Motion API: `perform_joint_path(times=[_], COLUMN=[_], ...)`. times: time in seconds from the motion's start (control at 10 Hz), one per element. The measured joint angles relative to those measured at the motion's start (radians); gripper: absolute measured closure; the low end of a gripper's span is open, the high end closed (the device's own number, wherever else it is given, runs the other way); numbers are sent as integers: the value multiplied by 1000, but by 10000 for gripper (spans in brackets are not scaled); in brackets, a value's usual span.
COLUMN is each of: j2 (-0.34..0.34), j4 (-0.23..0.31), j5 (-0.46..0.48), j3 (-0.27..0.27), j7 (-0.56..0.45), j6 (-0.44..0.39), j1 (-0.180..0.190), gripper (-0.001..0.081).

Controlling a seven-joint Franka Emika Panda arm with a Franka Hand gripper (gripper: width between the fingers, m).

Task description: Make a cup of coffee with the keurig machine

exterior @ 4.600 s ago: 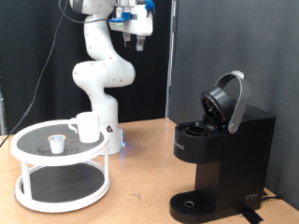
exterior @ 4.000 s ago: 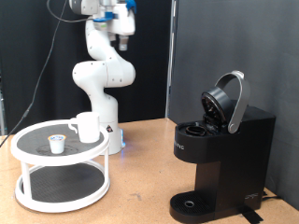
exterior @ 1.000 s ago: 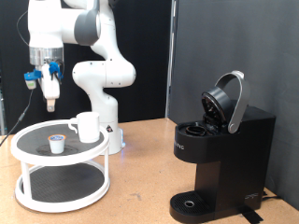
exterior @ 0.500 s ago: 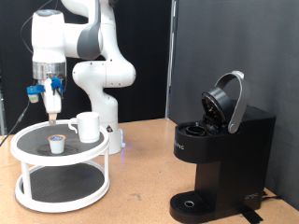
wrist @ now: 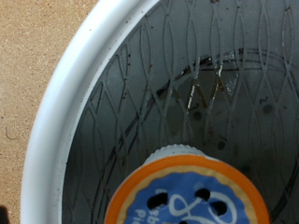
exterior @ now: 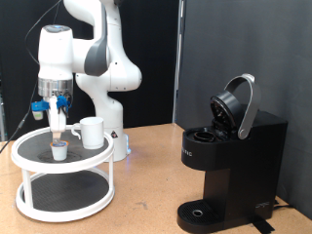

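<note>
Black curtains hang behind the brown tabletop (exterior: 146, 185). On it stands a white round rack (exterior: 29, 195) with two levels and a dark mesh top. The arm (exterior: 97, 58) reaches down over the rack, and the gripper (exterior: 59, 128) points straight down.

Right under the jaws sits a small pod (exterior: 59, 150). It stands upright, and the jaws hang just above it, with nothing between them. In the wrist view the pod (wrist: 187, 201) shows its orange and blue lid, with the mesh and the white rim (wrist: 70, 121) of the rack around it. The fingers do not show there, but the jaws are wide apart. They hold nothing that I can see.

Just beside the jaws, toward the exterior view's right, stands the cup (exterior: 92, 133) on the same top level. It is close, so it could get bumped.

Well apart from the jaws, far to the exterior view's right, sits the keurig (exterior: 229, 161). Its lid (exterior: 237, 105) is tipped up and open. No cup stands on its round base (exterior: 203, 213).
</note>
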Motion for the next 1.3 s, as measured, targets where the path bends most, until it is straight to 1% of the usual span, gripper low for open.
perform_joint_path(times=[0.7,1.1,1.2,1.3], j2=[41,45,45,45], j4=[-24,-35,-37,-39], j5=[0,0,0,0], j3=[1,2,2,2], j7=[0,1,1,1], j6=[64,73,75,77], j1=[0,0,0,0], gripper=[72,72,165,165])
